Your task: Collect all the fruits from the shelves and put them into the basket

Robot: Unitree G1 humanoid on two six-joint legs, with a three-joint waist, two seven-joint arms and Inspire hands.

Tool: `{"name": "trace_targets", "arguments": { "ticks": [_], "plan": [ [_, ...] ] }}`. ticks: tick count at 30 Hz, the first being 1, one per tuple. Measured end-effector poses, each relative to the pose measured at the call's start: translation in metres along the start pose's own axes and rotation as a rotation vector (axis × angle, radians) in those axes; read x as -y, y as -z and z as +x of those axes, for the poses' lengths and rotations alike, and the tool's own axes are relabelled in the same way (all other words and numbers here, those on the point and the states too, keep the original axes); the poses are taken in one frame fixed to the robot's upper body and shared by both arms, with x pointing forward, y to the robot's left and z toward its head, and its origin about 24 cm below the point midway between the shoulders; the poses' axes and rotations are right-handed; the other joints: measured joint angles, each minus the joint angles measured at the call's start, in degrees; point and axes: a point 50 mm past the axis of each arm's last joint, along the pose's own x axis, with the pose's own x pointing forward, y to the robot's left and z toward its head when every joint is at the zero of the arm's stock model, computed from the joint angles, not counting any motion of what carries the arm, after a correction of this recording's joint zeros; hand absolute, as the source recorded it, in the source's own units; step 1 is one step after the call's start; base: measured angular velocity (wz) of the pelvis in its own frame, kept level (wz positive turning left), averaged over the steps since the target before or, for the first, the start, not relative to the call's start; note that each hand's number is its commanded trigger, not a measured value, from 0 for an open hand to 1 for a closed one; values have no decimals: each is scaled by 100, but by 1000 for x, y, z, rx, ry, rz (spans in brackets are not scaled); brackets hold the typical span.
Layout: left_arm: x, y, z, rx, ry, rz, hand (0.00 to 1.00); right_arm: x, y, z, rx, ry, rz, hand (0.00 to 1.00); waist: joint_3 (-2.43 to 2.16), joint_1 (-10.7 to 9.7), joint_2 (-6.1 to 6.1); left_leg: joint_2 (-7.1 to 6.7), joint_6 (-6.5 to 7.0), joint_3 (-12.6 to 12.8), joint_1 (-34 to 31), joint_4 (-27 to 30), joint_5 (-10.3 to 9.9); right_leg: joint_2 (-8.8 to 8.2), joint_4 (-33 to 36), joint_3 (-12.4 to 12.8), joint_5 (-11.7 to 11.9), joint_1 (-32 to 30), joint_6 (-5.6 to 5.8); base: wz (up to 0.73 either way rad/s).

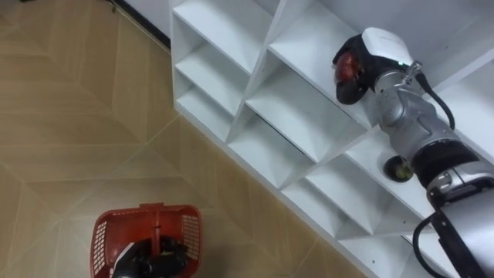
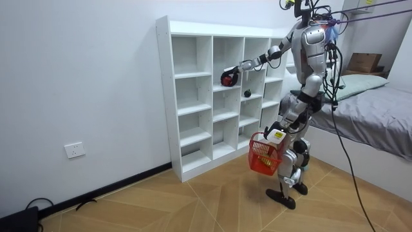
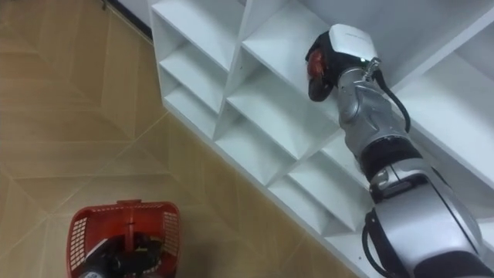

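Basket [image 1: 104,235] of red plastic mesh shows low at the left of the eye views, above a wooden floor [image 1: 77,116] laid in a herringbone pattern; the left hand [image 1: 147,261] sits over its middle, its dark fingers [image 1: 171,249] curled round the handle, so that the basket hangs from that hand; in the room view it hangs at about knee height in front of the robot's legs; what lies inside it cannot be told. To the right rises the white shelf unit [image 1: 301,108], a grid of open compartments; the robot stands upright by the end of it at the room view's right, between the shelves and a bed [image 2: 380,122]. The right arm is stretched out across the front of the shelves, and the right hand [image 1: 382,48] is at the mouth of a compartment in an upper row; its fingers are bent closely round a red fruit [image 1: 347,68], which shows between them and the palm; whether the fruit touches the board beneath cannot be told. Further right, past the forearm, a small dark fruit [image 1: 397,167] lies by itself on the board of a neighbouring compartment, nearer the robot and apart from both hands.
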Motion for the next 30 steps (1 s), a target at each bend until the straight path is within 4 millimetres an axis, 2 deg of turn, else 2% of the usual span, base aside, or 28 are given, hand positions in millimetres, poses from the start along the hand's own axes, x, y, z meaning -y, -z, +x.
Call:
{"name": "trace_targets", "arguments": {
  "ticks": [24,28,30],
  "plan": [
    [0,0,0,3,3,-22,100,7,-3,2,17,-6,-5,100,-2,-48,5,3,0,50,-67,39,3,-18,16,64,7,-68,-11,0],
    [0,-1,-1,16,-6,-30,100,16,-20,3,81,-14,7,100,-9,-299,7,47,1,89,-67,56,1,-33,20,88,9,-64,-12,-2],
    [2,-6,0,35,-9,-30,100,24,-34,2,140,3,57,100,-14,-416,15,75,1,224,-39,96,-1,-20,20,222,25,-64,-15,-23]
  ]
}}
